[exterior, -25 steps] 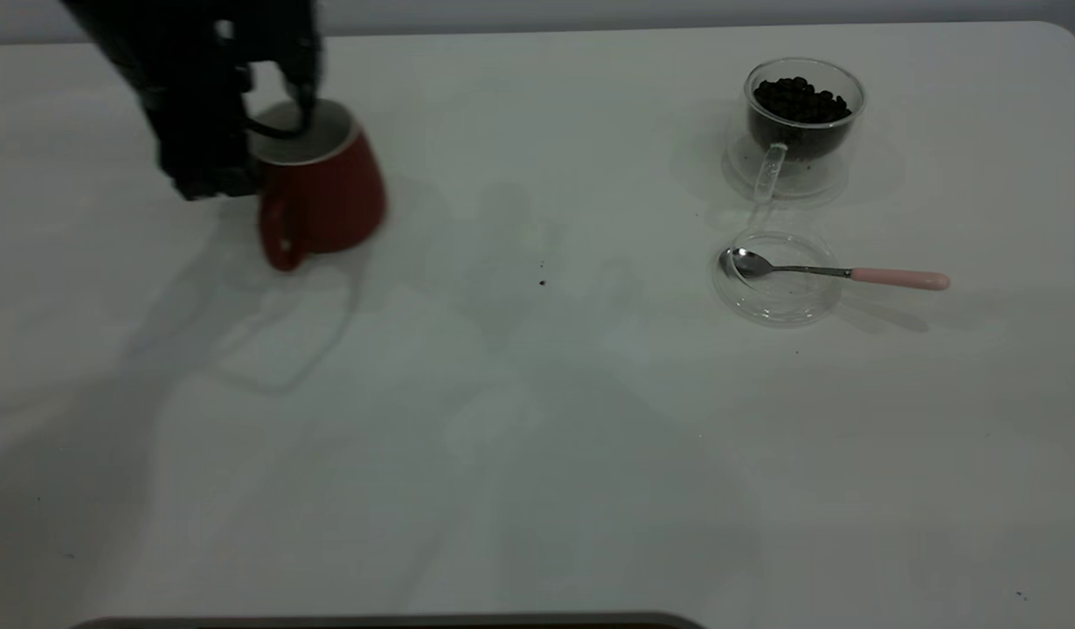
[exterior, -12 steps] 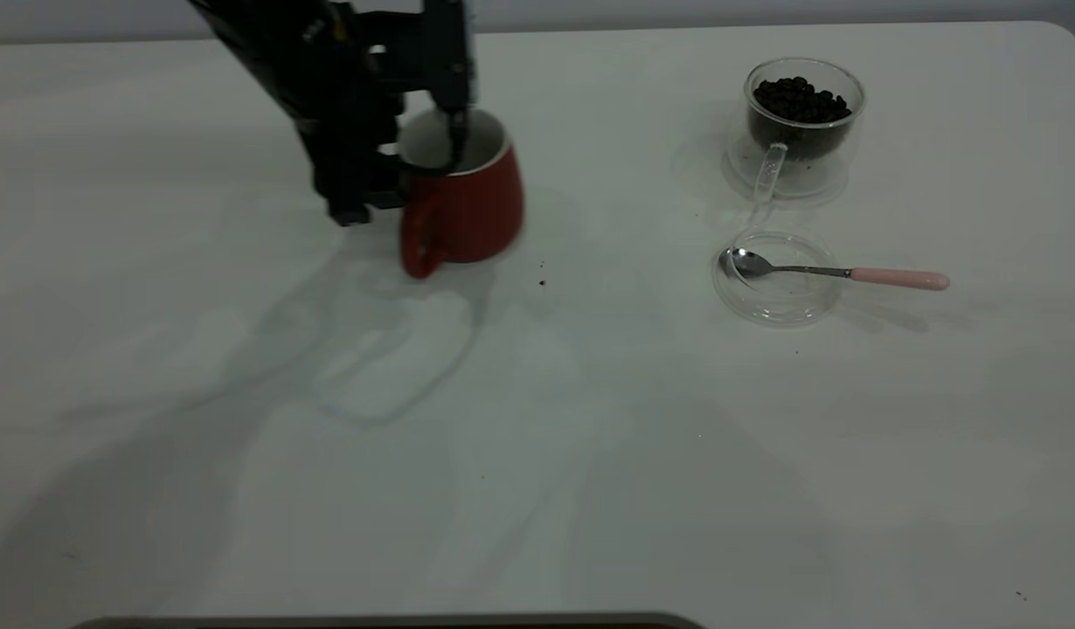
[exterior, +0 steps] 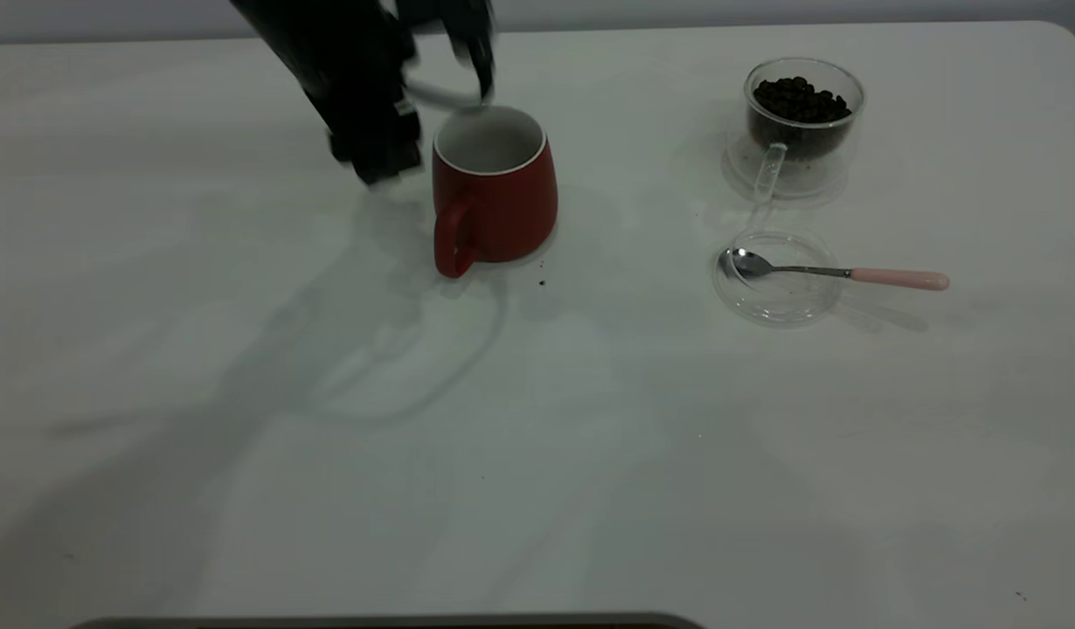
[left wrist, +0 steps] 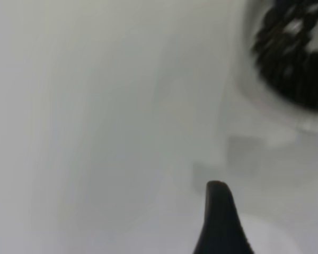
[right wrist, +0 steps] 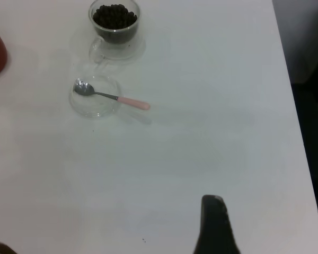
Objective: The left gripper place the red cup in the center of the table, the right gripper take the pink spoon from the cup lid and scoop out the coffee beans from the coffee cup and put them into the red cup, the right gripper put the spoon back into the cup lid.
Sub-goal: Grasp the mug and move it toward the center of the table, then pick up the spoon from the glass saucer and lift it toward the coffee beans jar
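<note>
The red cup [exterior: 494,196] stands upright near the middle of the table [exterior: 537,454], handle toward the camera, empty inside. My left gripper [exterior: 431,114] hovers just above and behind the cup's left rim, open and clear of it. In the left wrist view one finger [left wrist: 218,219] shows, with the coffee beans [left wrist: 297,53] beyond. The coffee cup [exterior: 804,109] of coffee beans [exterior: 800,98] stands at the back right. In front of it the pink spoon [exterior: 839,273] rests with its bowl in the cup lid [exterior: 775,301]. One right gripper finger [right wrist: 214,227] shows far from the spoon [right wrist: 114,97].
The coffee cup stands on a clear glass disc [exterior: 787,179]. A few dark specks [exterior: 542,281] lie by the red cup's base. The table's right edge [right wrist: 291,106] drops off to a dark floor in the right wrist view.
My left gripper carried the red cup rightward from the table's left to the middle, set it down, let go and rose off its rim. Spoon, lid and coffee cup stayed put.
</note>
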{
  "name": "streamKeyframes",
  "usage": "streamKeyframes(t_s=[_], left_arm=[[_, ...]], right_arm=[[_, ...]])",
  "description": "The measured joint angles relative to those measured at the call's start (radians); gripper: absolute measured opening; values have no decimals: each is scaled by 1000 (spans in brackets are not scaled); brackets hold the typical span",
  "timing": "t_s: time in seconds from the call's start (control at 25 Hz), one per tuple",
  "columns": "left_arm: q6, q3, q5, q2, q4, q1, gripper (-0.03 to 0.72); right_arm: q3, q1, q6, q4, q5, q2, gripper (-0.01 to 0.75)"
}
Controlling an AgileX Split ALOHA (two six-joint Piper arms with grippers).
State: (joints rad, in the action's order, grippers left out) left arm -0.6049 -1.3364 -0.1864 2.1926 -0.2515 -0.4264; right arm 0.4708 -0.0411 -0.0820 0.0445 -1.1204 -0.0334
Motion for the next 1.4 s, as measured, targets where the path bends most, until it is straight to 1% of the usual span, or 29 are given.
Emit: streamKeyframes(t_s=[0.24,0.4,0.6,0.8,1.16,1.32,1.4], left_arm=[[369,0,-362,-228,0,74,569],[541,0,-561,-400,1,131,569],[565,0,-783,-624,3,162,569],[568,2,-973,-823,7,163,569],[568,21,-983,-1122,36,163,569],[554,98,-983,-1282,68,163,569],[543,171,-983,-1363,92,163,569]], right_arm=[[0,0,0,0,0,0,560],[0,0,0,0,0,0,560],[0,0,0,0,0,1,560],[0,0,0,0,0,5,560],[0,0,0,0,0,5,560],[0,0,0,0,0,5,560],[0,0,0,0,0,5,560]])
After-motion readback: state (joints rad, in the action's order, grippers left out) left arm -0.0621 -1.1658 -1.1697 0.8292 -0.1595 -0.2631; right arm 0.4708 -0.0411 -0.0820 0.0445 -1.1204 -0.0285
